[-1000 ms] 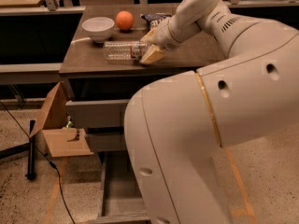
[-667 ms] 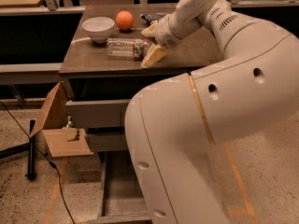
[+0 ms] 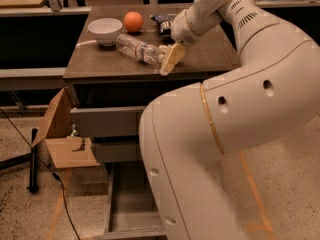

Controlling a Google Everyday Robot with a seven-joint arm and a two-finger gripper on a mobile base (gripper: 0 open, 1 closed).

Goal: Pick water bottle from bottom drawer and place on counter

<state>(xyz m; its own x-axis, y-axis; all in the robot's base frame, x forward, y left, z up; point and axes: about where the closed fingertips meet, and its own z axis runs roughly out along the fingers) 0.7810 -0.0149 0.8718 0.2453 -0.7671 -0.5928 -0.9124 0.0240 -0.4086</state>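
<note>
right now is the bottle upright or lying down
Lying down: the bottle is on its side on the counter, angled from near the bowl toward the gripper at its right end.

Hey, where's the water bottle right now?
In the camera view, the water bottle lies on its side on the counter, between the white bowl on its left and the claw at its right end.
</note>
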